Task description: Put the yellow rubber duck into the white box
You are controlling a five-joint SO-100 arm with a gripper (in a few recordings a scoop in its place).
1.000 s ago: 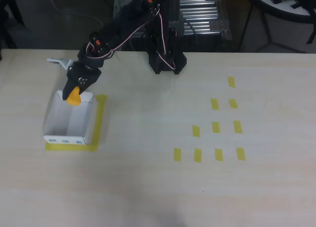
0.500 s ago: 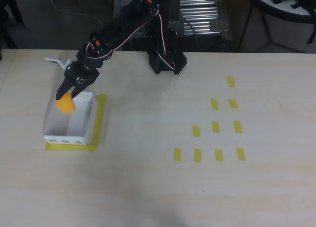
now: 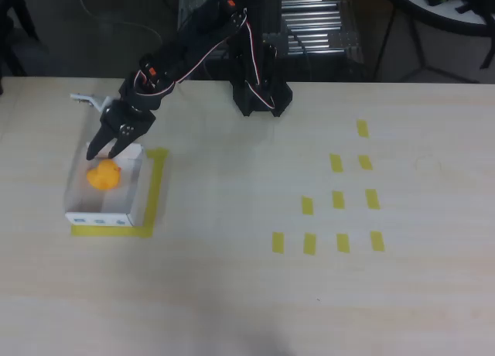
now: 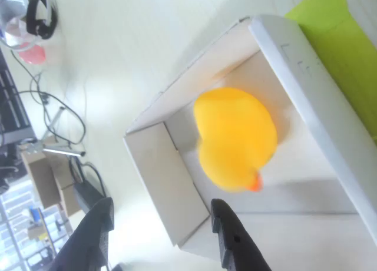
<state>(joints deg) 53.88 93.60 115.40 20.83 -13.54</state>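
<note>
logging the scene as i read it from the remote station.

item: yellow rubber duck [image 3: 103, 174]. location: inside the white box [image 3: 131, 211], in the half nearer the arm; the wrist view has it on the box floor [image 4: 237, 138], orange beak toward the gripper, touching neither finger.

item: white box. location: left side of the tabletop [image 3: 232, 294], set within a yellow tape outline [image 3: 157, 189].

item: gripper [image 3: 106, 148]. location: over the box's far rim, just above the duck. state: fingers spread apart, holding nothing; in the wrist view both dark fingertips [image 4: 227, 235] sit clear of the duck.

item: tape strips [image 3: 338, 200]. location: right side of the tabletop, well apart from the box.

step in hand, by my judgement: release; the duck looks delivered and the task near complete.

next move calls for: i would lift straight up with the fingers kept apart, clearing the low walls without nudging the box or snagging the duck, then draw the arm back toward its base [image 3: 261, 97].
</note>
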